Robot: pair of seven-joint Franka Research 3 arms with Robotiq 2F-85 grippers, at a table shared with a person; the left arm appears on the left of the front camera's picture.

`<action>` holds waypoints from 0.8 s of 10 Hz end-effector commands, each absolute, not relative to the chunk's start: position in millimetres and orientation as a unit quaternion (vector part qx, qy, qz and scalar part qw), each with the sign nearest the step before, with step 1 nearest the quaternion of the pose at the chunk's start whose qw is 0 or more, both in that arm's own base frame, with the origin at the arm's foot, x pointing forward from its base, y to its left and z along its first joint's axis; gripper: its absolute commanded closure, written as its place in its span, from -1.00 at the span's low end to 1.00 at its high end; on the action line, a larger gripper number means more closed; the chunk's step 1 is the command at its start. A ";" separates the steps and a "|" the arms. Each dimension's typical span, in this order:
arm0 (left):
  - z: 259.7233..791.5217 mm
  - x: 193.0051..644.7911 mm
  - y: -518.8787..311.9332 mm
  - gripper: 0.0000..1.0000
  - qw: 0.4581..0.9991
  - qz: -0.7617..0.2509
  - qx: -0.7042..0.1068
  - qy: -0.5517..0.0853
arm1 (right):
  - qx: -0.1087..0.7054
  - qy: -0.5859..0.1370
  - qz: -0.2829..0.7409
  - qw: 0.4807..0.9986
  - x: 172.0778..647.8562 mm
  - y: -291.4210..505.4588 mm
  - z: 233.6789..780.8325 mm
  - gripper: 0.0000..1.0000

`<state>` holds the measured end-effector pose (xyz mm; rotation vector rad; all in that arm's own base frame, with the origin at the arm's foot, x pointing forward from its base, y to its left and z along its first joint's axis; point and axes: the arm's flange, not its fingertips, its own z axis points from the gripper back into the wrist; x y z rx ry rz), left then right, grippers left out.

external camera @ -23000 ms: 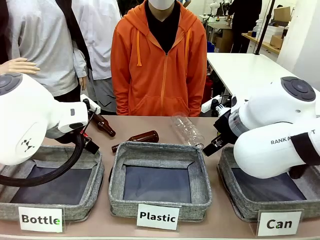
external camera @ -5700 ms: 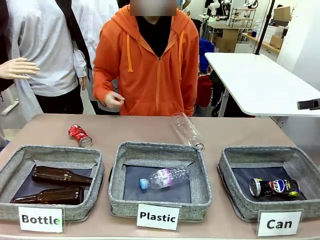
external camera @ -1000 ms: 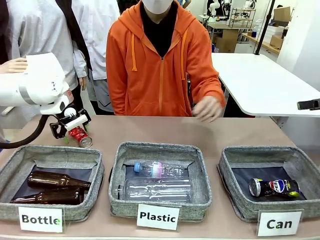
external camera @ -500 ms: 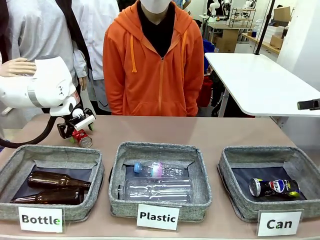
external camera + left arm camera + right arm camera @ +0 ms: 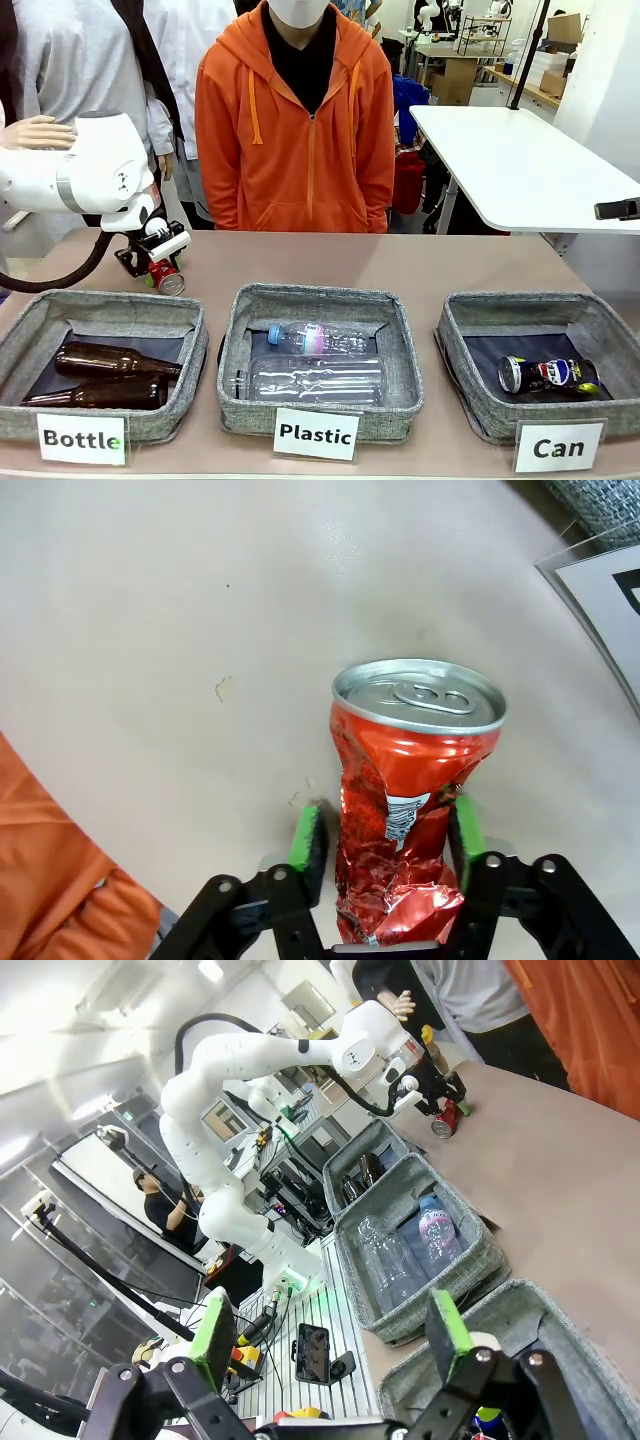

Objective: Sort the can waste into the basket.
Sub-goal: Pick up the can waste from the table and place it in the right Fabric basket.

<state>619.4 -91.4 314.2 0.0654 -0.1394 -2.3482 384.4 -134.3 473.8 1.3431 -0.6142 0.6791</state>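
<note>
The crushed red can is lying between the left gripper's pads — one touching, one just beside; the right gripper is gaping wide.

Robotics research lab, table rigged for a sorting trial. Evidence: white robot arm w/ a thick black cable looping off it, at the left edge of the tan table. In the right wrist view the arm's base stands on a slotted metal bench w/ loose wiring, a green indicator glow and a phone-like device. Along the table's near edge sit three grey sorting baskets, each w/ a printed sign: "Bottle", "Plastic", "Can". A person in an orange hoodie stands at the far edge. Bkgd: white work table, cardboard boxes, bright ceiling lights, other benches w/ equipment.
</note>
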 end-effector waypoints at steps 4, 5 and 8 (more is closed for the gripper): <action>330.8 618.8 -89.4 1.00 0.416 -0.908 0.034 -0.025 | 0.599 -0.272 0.314 0.685 382.4 -136.5 474.6 -1.00; 341.8 612.4 -89.4 1.00 0.418 -0.907 0.035 -0.016 | 0.599 -0.272 0.314 0.685 382.4 -136.5 474.6 -1.00; 422.8 553.8 -71.5 1.00 0.444 -0.896 0.018 -0.019 | 0.599 -0.272 0.314 0.685 382.4 -136.5 474.6 -1.00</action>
